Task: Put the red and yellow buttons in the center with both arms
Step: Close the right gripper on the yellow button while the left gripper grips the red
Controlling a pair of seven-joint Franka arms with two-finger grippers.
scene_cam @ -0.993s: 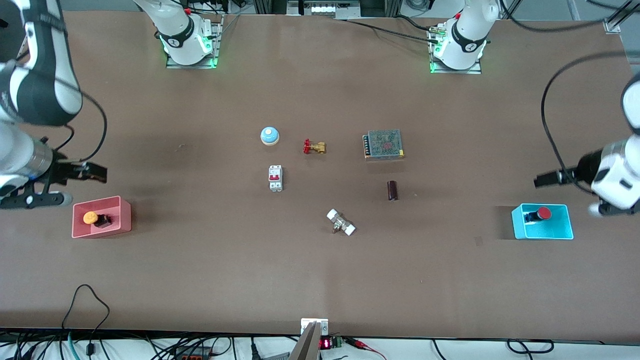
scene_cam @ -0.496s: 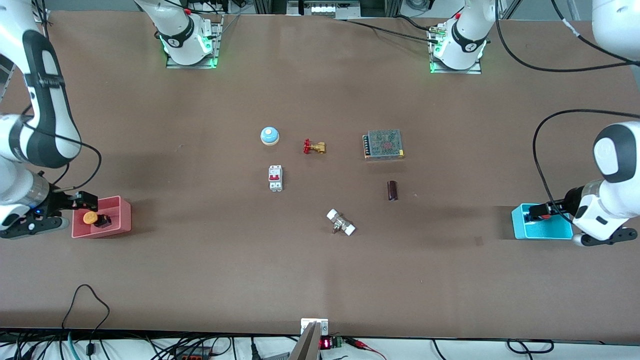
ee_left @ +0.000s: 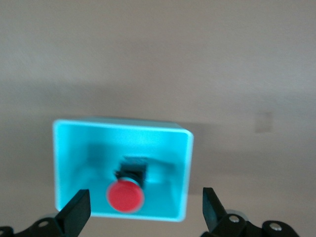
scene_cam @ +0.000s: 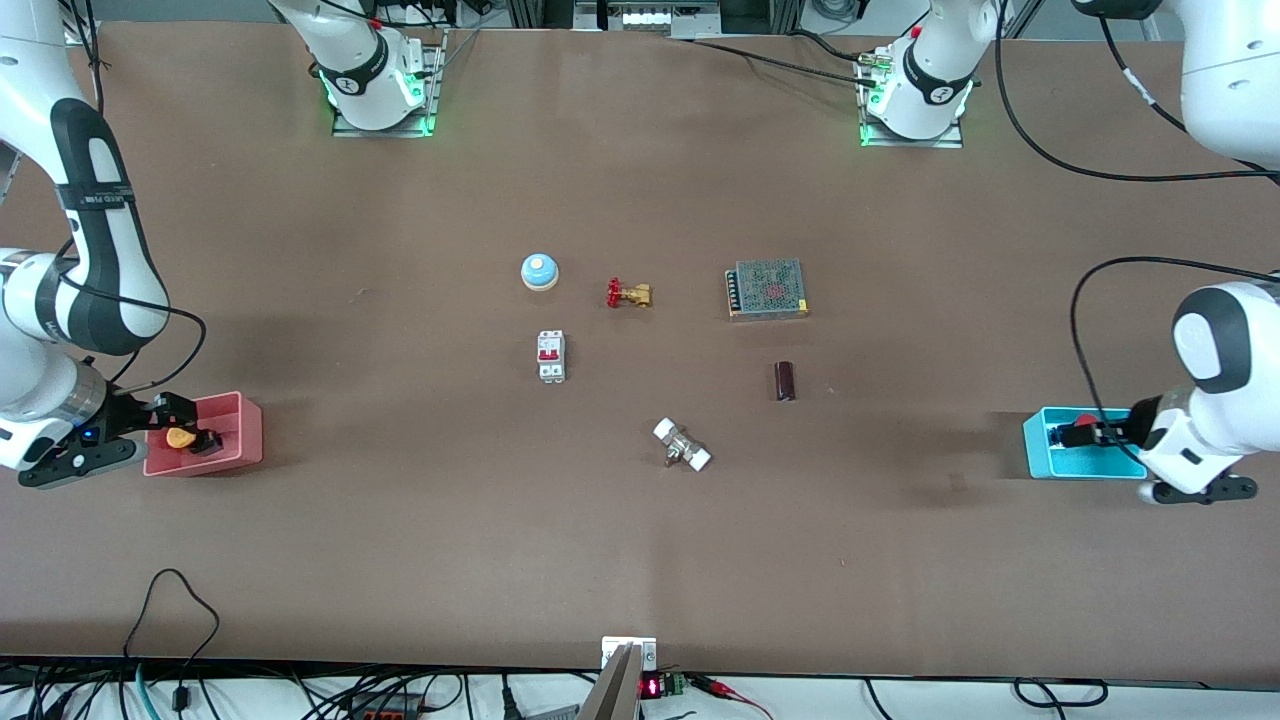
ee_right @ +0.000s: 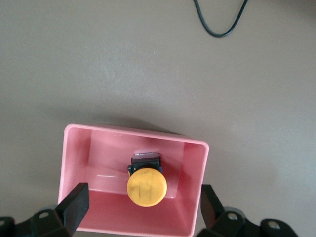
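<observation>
The yellow button (scene_cam: 181, 437) lies in a pink bin (scene_cam: 235, 432) at the right arm's end of the table; it also shows in the right wrist view (ee_right: 146, 186). My right gripper (scene_cam: 172, 423) is open, just above the bin, its fingers wide on either side of the button (ee_right: 143, 210). The red button (scene_cam: 1085, 420) lies in a cyan bin (scene_cam: 1040, 455) at the left arm's end; it also shows in the left wrist view (ee_left: 125, 194). My left gripper (scene_cam: 1085, 435) is open over that bin (ee_left: 145, 210), fingers wide around the button. The center (scene_cam: 640, 380) is brown tabletop.
Around the table's middle lie a blue dome bell (scene_cam: 539, 271), a brass valve with red handle (scene_cam: 628, 294), a white circuit breaker (scene_cam: 551, 356), a metal power supply (scene_cam: 767, 288), a dark cylinder (scene_cam: 785, 380) and a white-ended fitting (scene_cam: 682, 445).
Both grippers have come down over their bins: the right over the pink bin and yellow button, the left over the cyan bin and red button. The buttons have not moved.
</observation>
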